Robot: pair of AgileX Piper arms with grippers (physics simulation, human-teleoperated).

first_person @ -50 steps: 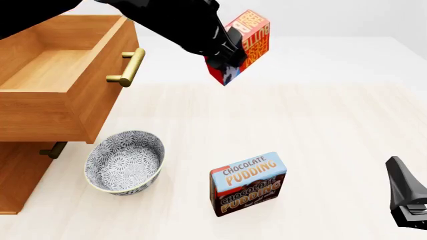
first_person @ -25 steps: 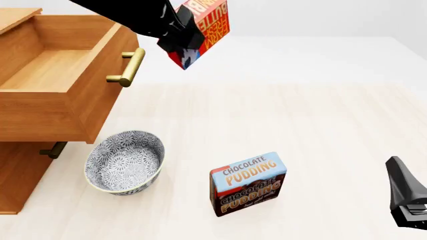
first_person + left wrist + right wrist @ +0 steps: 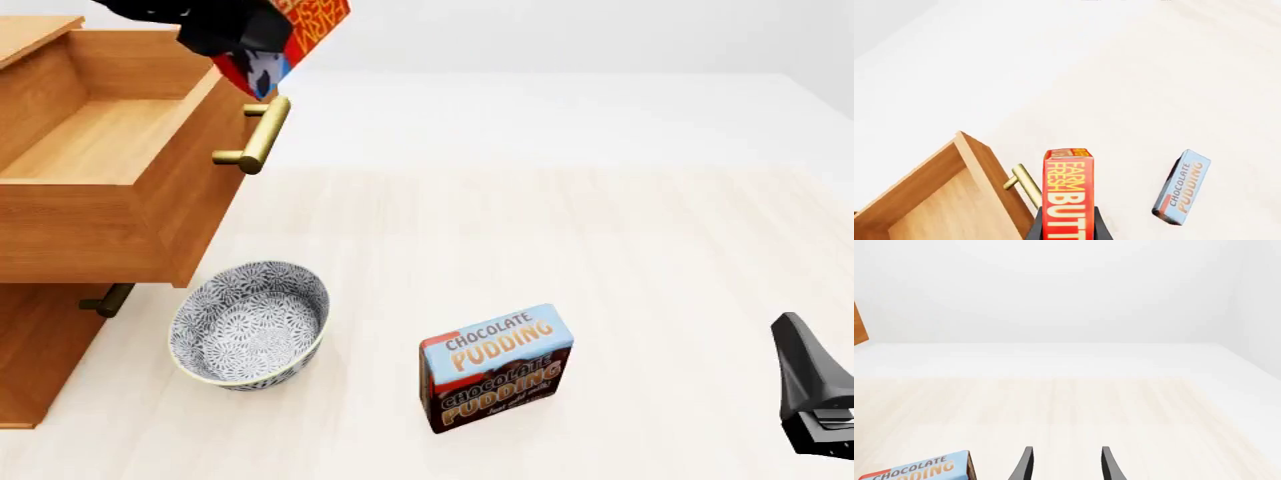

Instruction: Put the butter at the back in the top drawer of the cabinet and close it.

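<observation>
Up high now, the left end effector (image 3: 234,40) is clamped on the butter (image 3: 287,35), the box held aloft right above the front edge of the top drawer (image 3: 120,160), close over its brass handle (image 3: 256,135). From the left wrist camera the butter (image 3: 1067,192) stands between the dark fingers (image 3: 1035,229), its "FARM FRESH" lettering running along the red face, with the drawer's front wall (image 3: 991,180) and handle (image 3: 1026,184) just beside it below. The drawer is pulled well out of the cabinet (image 3: 47,350) and its wooden floor is bare where it shows. A second handle (image 3: 104,298) peeks out lower down on the cabinet.

Down on the worktop (image 3: 601,250), a patterned bowl (image 3: 250,322) sits just beside the cabinet's base, and the Chocolate Pudding box (image 3: 497,367) stands upright near it, apart from the bowl. Over at the right edge, the right end effector (image 3: 1064,465) hangs low above the worktop, its two fingers spread with nothing between them, the pudding box (image 3: 917,470) off to one side in its wrist camera.
</observation>
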